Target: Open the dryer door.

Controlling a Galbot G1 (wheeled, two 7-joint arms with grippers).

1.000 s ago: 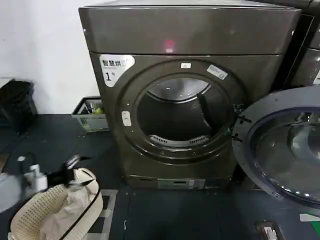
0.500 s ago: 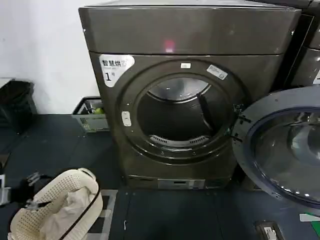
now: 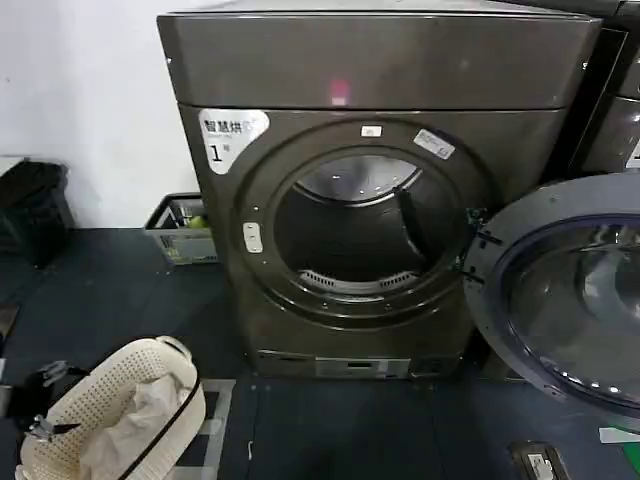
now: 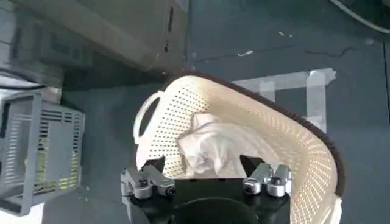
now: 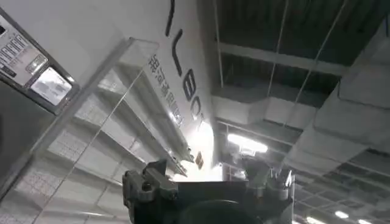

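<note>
A: Door status?
B: The dryer door (image 3: 560, 290) is swung fully open to the right of the dark bronze-grey dryer (image 3: 370, 190), the one with the white "1" sticker (image 3: 230, 135). Grey inner face turned toward the camera, tinted glass in the middle, hinged at the right edge of the opening. The drum (image 3: 360, 230) is exposed.

A: Left pincer?
B: The left pincer (image 4: 206, 176) sits low at the bottom left of the head view (image 3: 45, 405), right beside the cream laundry basket (image 3: 110, 420). In its wrist view it hangs over the basket (image 4: 244, 140), fingers spread wide, holding nothing. White cloth (image 4: 213, 146) lies bunched in the basket below it.

A: Touching the basket?
B: Can't tell; close to the rim, no clear contact.

A: Right pincer?
B: The right pincer (image 5: 207, 176) points up toward a ceiling with beams and lights (image 5: 247, 143), next to a white wall with lettering (image 5: 183, 79). Fingers apart, nothing between them.

A: Anything else on the floor?
B: Grey crate (image 3: 182, 230) against the wall left of the dryer, also in the left wrist view (image 4: 39, 152). Pale tape marks (image 4: 292, 85) on the dark floor by the basket.
</note>
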